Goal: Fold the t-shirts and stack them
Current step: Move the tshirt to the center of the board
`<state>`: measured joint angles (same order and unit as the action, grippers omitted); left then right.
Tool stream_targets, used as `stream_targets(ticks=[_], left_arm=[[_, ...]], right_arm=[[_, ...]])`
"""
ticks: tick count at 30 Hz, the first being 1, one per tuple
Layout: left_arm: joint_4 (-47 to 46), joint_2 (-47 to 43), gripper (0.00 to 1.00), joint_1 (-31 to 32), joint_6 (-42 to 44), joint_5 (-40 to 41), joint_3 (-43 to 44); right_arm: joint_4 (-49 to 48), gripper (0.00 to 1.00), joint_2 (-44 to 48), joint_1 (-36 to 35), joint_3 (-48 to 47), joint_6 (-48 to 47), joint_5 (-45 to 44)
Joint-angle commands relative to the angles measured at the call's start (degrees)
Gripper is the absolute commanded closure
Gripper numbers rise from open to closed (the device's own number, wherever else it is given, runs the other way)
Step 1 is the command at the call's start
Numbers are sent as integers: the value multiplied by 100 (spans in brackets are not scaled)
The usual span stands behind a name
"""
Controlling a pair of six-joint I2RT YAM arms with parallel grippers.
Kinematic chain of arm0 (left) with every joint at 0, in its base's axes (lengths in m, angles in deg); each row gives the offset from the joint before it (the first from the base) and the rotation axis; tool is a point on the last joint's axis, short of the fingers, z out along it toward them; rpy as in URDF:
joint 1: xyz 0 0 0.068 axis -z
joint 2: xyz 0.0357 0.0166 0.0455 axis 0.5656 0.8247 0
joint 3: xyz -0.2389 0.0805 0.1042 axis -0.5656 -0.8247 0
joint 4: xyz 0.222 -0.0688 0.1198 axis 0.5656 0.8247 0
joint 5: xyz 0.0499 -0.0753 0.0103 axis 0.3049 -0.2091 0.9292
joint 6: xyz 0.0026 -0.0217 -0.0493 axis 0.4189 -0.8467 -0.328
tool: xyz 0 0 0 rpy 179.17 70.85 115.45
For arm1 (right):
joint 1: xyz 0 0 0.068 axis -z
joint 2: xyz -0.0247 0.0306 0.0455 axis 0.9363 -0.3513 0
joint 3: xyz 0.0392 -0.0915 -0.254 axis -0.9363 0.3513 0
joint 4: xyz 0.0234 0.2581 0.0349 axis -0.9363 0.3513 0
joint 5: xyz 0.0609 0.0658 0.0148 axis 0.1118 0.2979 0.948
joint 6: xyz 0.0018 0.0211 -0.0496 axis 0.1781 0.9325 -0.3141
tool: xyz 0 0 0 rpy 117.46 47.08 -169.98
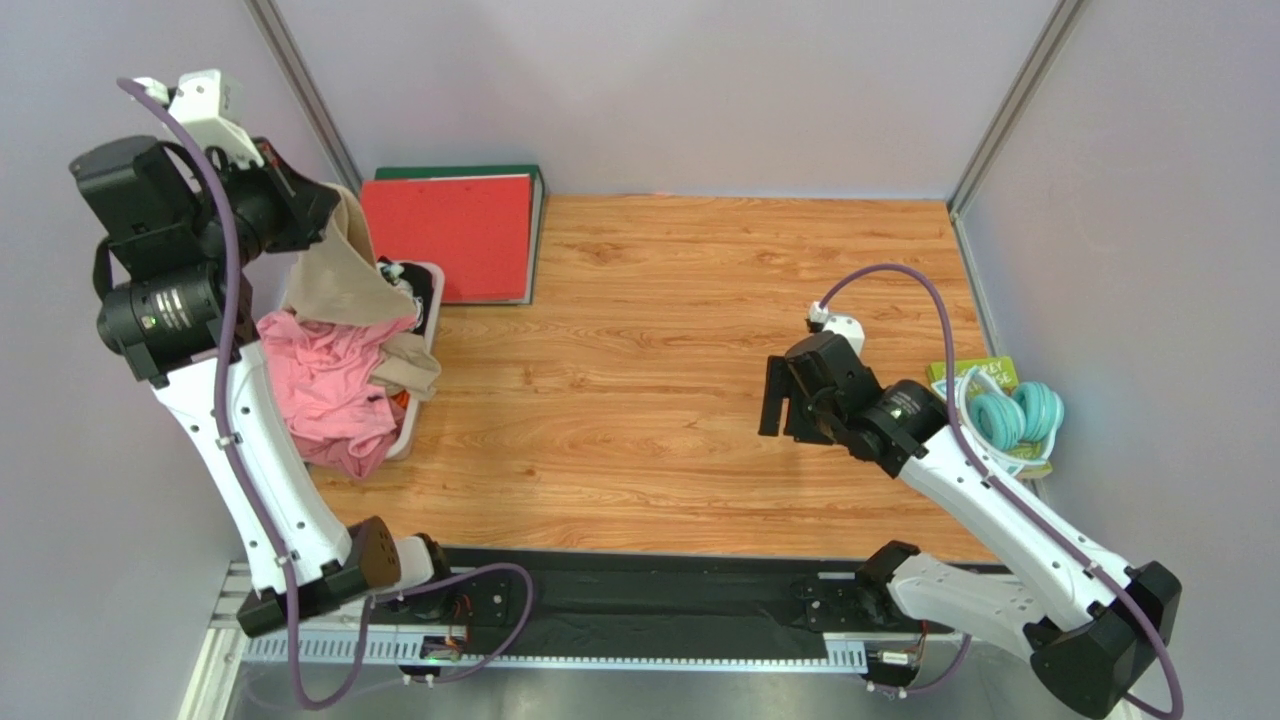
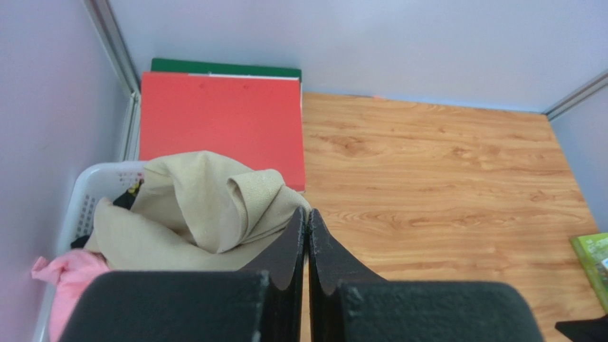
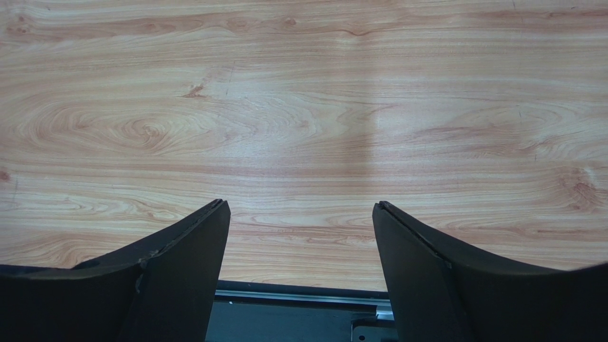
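Observation:
A tan-beige t-shirt [image 1: 343, 273] rises out of a white basket [image 1: 431, 288] at the left edge of the table, drawn up in a peak to my left gripper [image 1: 331, 204]. In the left wrist view the bunched cloth [image 2: 200, 206] runs right up to the tips of that gripper [image 2: 307, 214], whose jaws are shut on a fold of it. A pink t-shirt [image 1: 334, 393] lies heaped in the same basket below. My right gripper [image 1: 781, 399] hovers over bare wood at the right, open [image 3: 300, 211] with nothing between its fingers.
A red folder [image 1: 458, 233] on a green one lies at the back left, just behind the basket [image 2: 84, 191]. Teal headphones [image 1: 1016, 414] rest on a green packet [image 2: 592, 258] at the right edge. Grey walls close in the table on three sides.

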<state>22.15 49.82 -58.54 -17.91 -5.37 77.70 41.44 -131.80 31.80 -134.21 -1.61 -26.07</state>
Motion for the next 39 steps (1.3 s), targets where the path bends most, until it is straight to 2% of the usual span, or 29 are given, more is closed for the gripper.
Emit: stream_targets(ticks=[1, 5, 11, 16, 18, 19, 21, 25, 29, 33, 39], left_arm=[[414, 496, 100, 89, -507, -285, 1465], [459, 1434, 100, 89, -701, 153, 2954], [-146, 1754, 100, 98, -667, 830, 3264], [-1719, 1183, 100, 116, -280, 1112, 2560], [-2020, 1418, 100, 107, -175, 1341, 2980], [-2012, 1568, 100, 107, -113, 1463, 3591], [-2265, 1736, 100, 107, -51, 1631, 3817], [-3826, 1140, 100, 107, -391, 1017, 3002], [-3971, 1393, 100, 98, -797, 1183, 3948], [-4305, 1086, 100, 107, -1079, 1140, 3563], [-4455, 682, 100, 107, -1422, 384, 3448]], right_arm=[[-38, 21, 293, -60, 23, 103, -58], [-47, 21, 399, -87, 67, 121, -23], [-12, 22, 513, -166, 163, 121, -6], [-56, 23, 601, -245, 330, 156, 29], [-108, 24, 601, -306, 409, 199, 56], [-126, 25, 593, -333, 427, 217, 56], [-205, 25, 575, -429, 506, 287, 30], [-293, 25, 540, -579, 568, 349, -23], [-293, 25, 478, -667, 507, 332, -85], [-328, 25, 461, -790, 480, 349, -190], [-311, 25, 531, -843, 462, 375, -392]])
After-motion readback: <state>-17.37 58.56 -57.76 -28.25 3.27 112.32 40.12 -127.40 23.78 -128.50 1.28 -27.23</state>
